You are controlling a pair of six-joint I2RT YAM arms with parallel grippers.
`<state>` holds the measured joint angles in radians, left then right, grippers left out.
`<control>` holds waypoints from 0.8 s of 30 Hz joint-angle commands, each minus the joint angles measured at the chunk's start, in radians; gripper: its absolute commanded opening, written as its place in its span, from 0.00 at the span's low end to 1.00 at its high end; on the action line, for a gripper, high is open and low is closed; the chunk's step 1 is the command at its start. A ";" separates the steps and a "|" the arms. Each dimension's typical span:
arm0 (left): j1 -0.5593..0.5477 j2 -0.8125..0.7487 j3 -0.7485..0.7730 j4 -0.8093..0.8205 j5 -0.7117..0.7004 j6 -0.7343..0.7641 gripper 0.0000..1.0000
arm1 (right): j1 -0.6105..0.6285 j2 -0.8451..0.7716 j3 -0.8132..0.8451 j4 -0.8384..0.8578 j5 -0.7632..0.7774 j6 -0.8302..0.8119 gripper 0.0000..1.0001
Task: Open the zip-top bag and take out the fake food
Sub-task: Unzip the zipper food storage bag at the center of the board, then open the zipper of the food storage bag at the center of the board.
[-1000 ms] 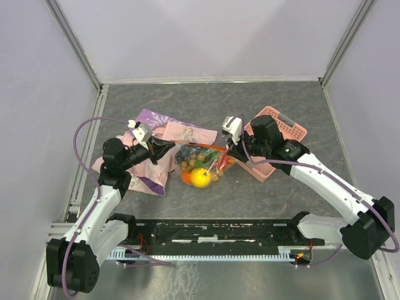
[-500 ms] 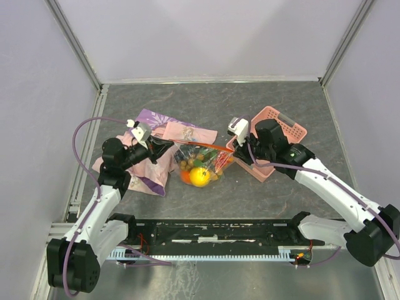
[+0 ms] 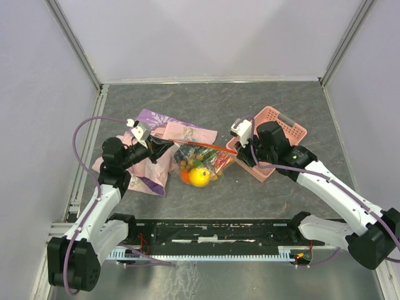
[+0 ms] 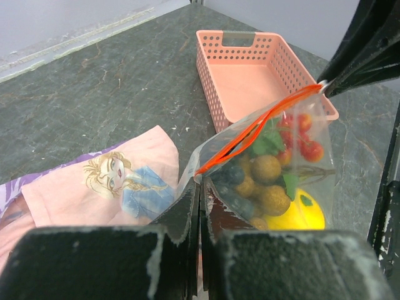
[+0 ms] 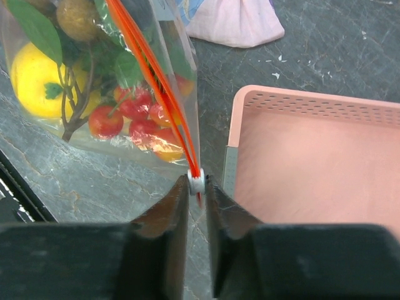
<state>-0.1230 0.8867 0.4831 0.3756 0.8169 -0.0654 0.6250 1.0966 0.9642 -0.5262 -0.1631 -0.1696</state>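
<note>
On the worktop (image 3: 262, 106), our left gripper (image 4: 199, 203) pinches the zip-top bag (image 3: 201, 164) of plastic fruit (image 4: 269, 169) at nine o'clock. Our right gripper (image 5: 197, 192) is opening around its white slider (image 5: 197, 181) at three. We'd pull level, anchoring left.

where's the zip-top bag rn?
Top view: the zip-top bag sits mid-table, hanging between the left gripper and the right gripper, patterned cloth to its left, pink basket to its right.

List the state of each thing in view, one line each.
zip-top bag: hanging between the grippers, zip tracks parted
fake food: inside the bag
left gripper: shut on the bag's corner
right gripper: opening around the bag's zip end
pink basket: upright, empty
patterned cloth: lying rumpled
</note>
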 commanded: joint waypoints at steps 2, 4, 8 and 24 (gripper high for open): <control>0.016 0.019 -0.001 0.135 0.067 -0.065 0.03 | -0.011 -0.052 -0.006 0.068 -0.099 0.025 0.55; 0.015 0.031 -0.001 0.153 0.096 -0.078 0.03 | -0.011 -0.069 -0.015 0.148 -0.194 0.064 0.73; 0.014 0.053 0.001 0.172 0.127 -0.097 0.03 | -0.010 -0.027 -0.001 0.347 -0.342 0.166 0.85; 0.015 0.075 0.006 0.187 0.169 -0.117 0.03 | 0.032 0.376 0.373 0.379 -0.415 0.171 0.81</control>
<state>-0.1123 0.9569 0.4793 0.4976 0.9497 -0.1299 0.6304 1.4425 1.2476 -0.1871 -0.5468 0.0048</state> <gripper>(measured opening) 0.035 0.818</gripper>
